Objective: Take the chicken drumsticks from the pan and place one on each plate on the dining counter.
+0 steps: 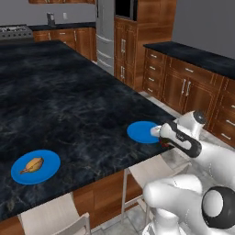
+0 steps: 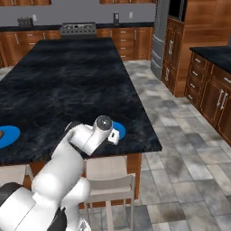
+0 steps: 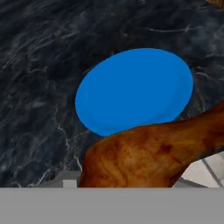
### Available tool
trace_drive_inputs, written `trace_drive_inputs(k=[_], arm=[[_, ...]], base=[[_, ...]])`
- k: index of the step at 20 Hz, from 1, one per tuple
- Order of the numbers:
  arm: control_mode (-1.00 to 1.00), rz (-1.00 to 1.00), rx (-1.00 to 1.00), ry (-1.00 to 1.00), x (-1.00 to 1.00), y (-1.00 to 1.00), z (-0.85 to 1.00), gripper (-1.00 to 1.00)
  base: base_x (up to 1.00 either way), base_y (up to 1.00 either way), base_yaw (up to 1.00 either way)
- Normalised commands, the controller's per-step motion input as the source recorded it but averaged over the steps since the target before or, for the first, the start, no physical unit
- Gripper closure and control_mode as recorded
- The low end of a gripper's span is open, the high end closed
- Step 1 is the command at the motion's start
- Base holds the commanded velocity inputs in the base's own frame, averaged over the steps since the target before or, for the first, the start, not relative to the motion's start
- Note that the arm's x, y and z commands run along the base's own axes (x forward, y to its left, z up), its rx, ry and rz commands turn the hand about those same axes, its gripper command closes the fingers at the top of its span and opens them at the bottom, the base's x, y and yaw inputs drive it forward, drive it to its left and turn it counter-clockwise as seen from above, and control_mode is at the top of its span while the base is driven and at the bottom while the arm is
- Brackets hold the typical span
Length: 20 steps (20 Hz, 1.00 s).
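Drumstick [image 3: 153,153], the dark reddish-brown one, is sitting clenched in the gripper [image 1: 161,137], filling the near part of the hand view and overlapping the near rim of an empty blue plate [image 3: 133,89]. From the left base view, the gripper is hanging at the right edge of that plate [image 1: 141,132], close to the near right corner of the dining counter [image 1: 69,101], and a sliver of red-brown is showing under the dark wrist. In the right base view the hand is covering most of the same plate [image 2: 120,130], leaving a blue crescent showing beside it.

Well apart to the left along the near edge, a second blue plate [image 1: 36,166] is carrying the golden-tan drumstick [image 1: 32,165], which is lying near its middle. The right base view is catching that plate [image 2: 8,135] at the left border of the picture.

Two light stools [image 1: 153,172] are standing under the near edge of the counter. Far behind, a stove [image 2: 77,29] is sitting on the wall counter, and a steel fridge [image 1: 105,34] is standing among brown cabinets [image 1: 183,85] on the right. Grey tiles [image 2: 180,135] are covering the floor.
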Motion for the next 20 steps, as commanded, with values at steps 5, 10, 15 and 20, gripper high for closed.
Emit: trace_drive_inputs(k=[5,10,15,20], arm=[[-1.00,0.17,0.00,0.60,1.00,0.00,0.20,1.00],[-1.00,0.11,-0.03,0.08,1.00,-0.01,-0.53,1.00],[-1.00,0.09,-0.10,-0.04,1.00,0.01,-0.99,1.00],[-1.00,0.04,-0.13,-0.08,0.33,0.26,-0.57,1.00]], base=[[0.00,0.00,0.00],[0.00,0.00,0.00],[0.00,0.00,0.00],[0.00,0.00,0.00]])
